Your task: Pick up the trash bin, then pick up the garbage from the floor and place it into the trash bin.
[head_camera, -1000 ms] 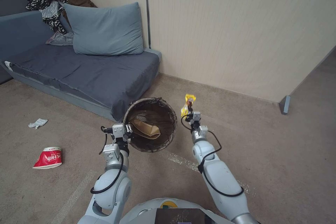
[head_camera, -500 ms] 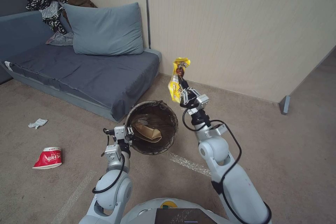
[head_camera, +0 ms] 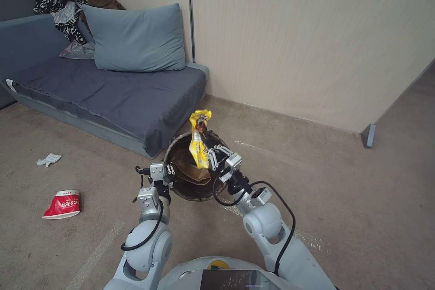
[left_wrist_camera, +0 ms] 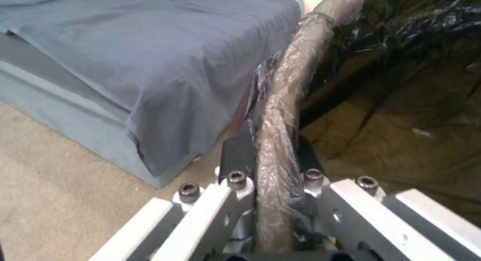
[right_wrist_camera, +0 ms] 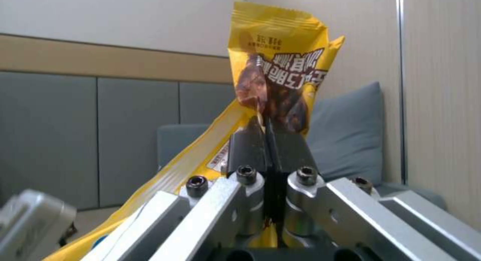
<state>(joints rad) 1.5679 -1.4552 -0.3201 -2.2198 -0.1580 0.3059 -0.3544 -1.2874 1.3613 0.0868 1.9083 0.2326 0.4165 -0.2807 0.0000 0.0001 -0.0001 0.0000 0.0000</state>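
The trash bin [head_camera: 175, 186], lined with a dark bag, is held off the floor [head_camera: 362, 217] and tilted toward me. My left gripper [head_camera: 159, 173] is shut on its left rim [left_wrist_camera: 280, 103], one finger [left_wrist_camera: 239, 148] on each side of the wall. A tan paper bag [head_camera: 194, 176] lies inside. My right gripper [head_camera: 207, 147] is shut on a yellow snack wrapper [head_camera: 198, 142] held just above the bin's opening. The wrapper [right_wrist_camera: 276, 65] stands up from the closed jaws of the right gripper [right_wrist_camera: 268, 140]. A red-and-white paper cup [head_camera: 62, 204] and a white crumpled tissue [head_camera: 49, 159] lie on the carpet to the left.
A blue-grey sofa [head_camera: 113, 90] with a pillow [head_camera: 136, 38] and a pile of clothes [head_camera: 63, 9] stands behind and to the left of the bin. A panelled wall [head_camera: 308, 45] runs along the back to a corner post [head_camera: 369, 135]. Open carpet lies to the right.
My right arm lifted the yellow wrapper from the bin's right side, then swung it left over the bin's opening. The left arm and the bin barely moved.
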